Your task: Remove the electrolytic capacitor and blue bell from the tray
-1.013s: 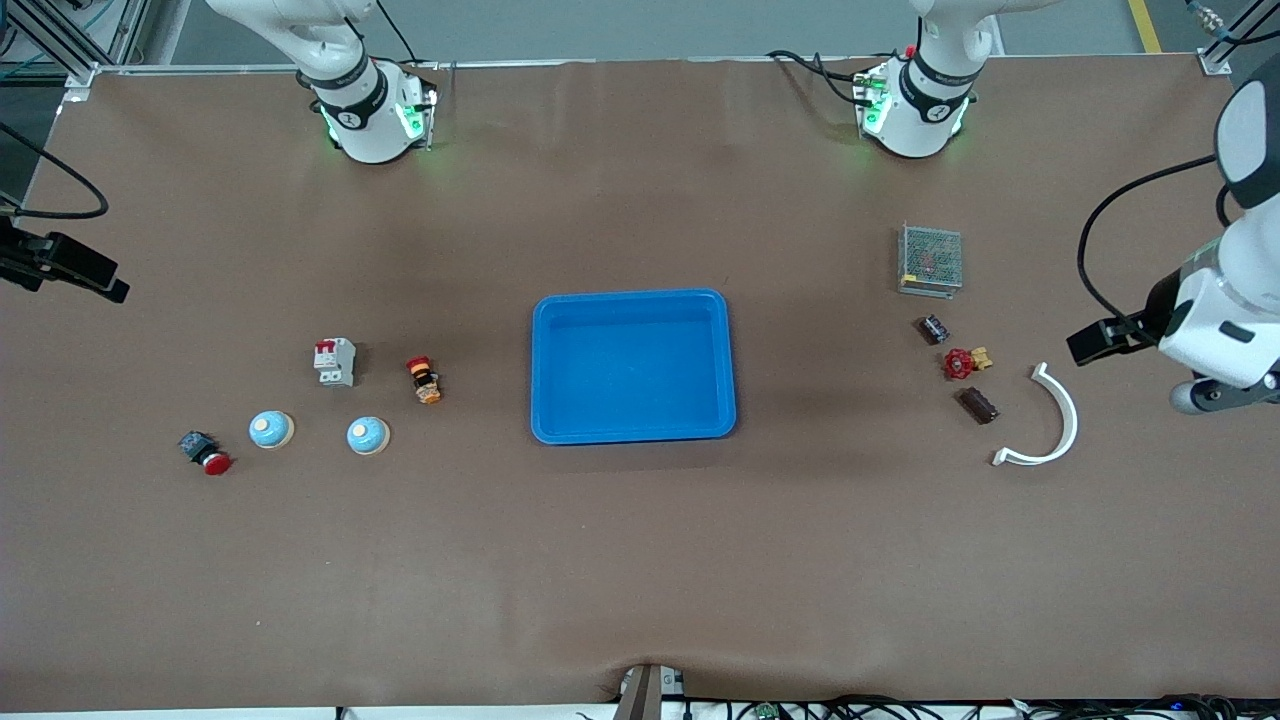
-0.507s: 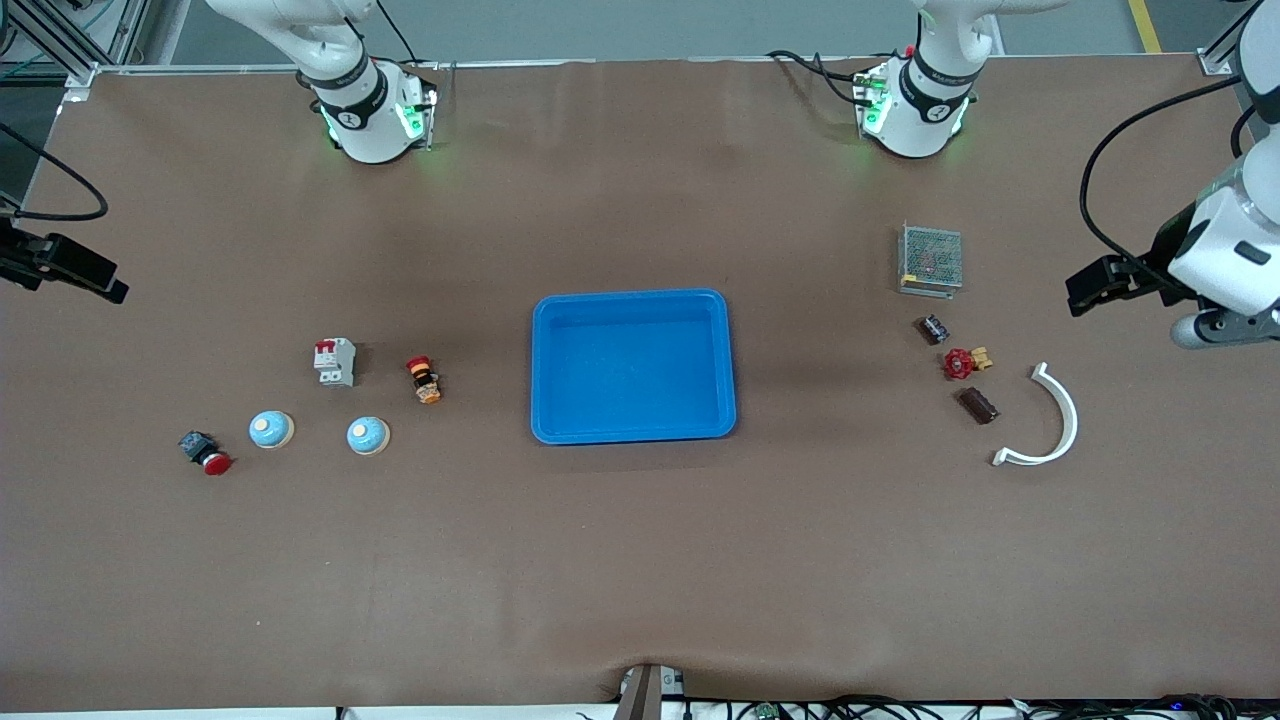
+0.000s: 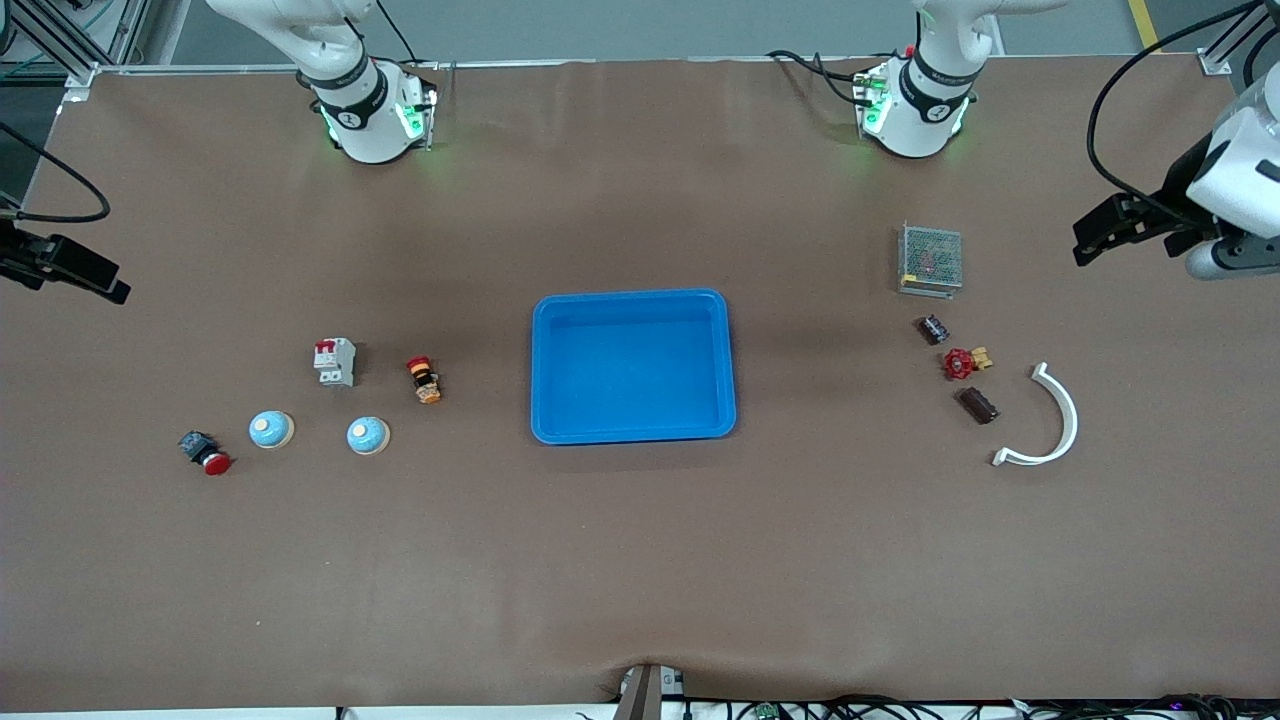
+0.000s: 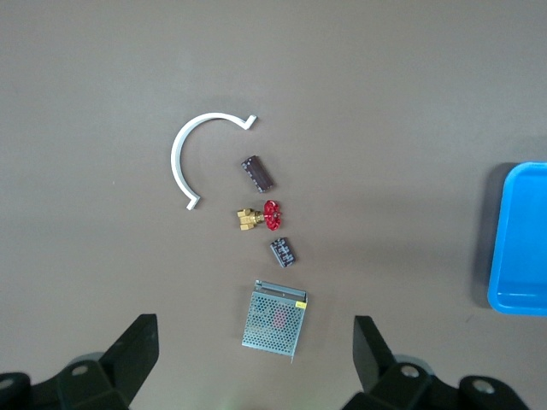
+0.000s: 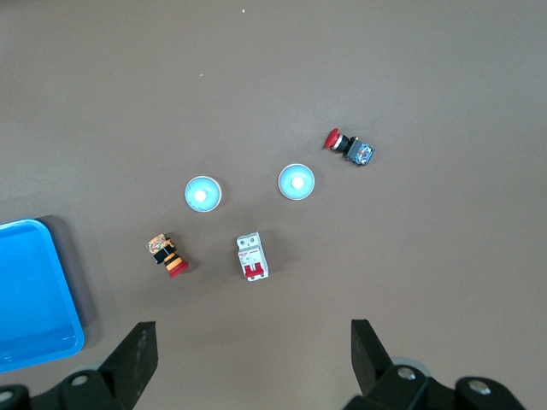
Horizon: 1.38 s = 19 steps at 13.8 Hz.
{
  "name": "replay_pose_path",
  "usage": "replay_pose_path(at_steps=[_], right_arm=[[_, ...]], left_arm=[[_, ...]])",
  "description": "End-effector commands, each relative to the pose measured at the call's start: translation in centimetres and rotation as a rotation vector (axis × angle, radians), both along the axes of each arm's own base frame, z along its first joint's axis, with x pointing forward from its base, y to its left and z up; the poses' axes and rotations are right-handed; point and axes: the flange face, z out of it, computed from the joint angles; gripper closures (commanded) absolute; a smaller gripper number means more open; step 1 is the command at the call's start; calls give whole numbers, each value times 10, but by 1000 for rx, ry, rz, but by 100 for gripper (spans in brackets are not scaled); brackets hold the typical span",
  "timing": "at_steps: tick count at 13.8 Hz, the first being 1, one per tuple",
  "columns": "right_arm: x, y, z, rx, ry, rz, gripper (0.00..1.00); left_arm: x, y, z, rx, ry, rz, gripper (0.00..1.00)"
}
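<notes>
Two pale blue bells (image 3: 271, 430) (image 3: 368, 435) sit toward the right arm's end; they also show in the right wrist view (image 5: 296, 182) (image 5: 202, 194). A dark capacitor (image 3: 934, 328) (image 4: 284, 251) and a brown one (image 3: 978, 405) (image 4: 256, 172) lie toward the left arm's end. A blue tray (image 3: 633, 298) sits mid-table. My left gripper (image 4: 255, 359) is open and empty, high over the table beside the mesh box. My right gripper (image 5: 252, 354) is open and empty, high over the table beside the circuit breaker.
A mesh box (image 3: 930, 260), red valve (image 3: 960, 363) and white arc (image 3: 1050, 420) lie by the capacitors. A circuit breaker (image 3: 335, 362), orange button (image 3: 424, 380) and red push button (image 3: 205, 452) lie by the bells. The left arm's wrist (image 3: 1240, 170) shows at the view's edge.
The left arm's hand has swung from beside the white arc toward the robots' side of the table, now level with the mesh box. The right arm has barely moved.
</notes>
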Motion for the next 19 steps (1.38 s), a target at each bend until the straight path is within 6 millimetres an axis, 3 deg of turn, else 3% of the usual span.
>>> replay_pose_path(at_steps=[1, 5, 19], right_arm=[[-4, 3, 1, -5, -5, -13, 0], [-4, 3, 1, -5, -5, -10, 0], [-2, 4, 0, -5, -8, -8, 0]], left_arm=[[-22, -3, 10, -21, -22, -31, 0], [-28, -4, 14, -22, -11, -36, 0], [-17, -5, 11, -33, 43, -26, 0]])
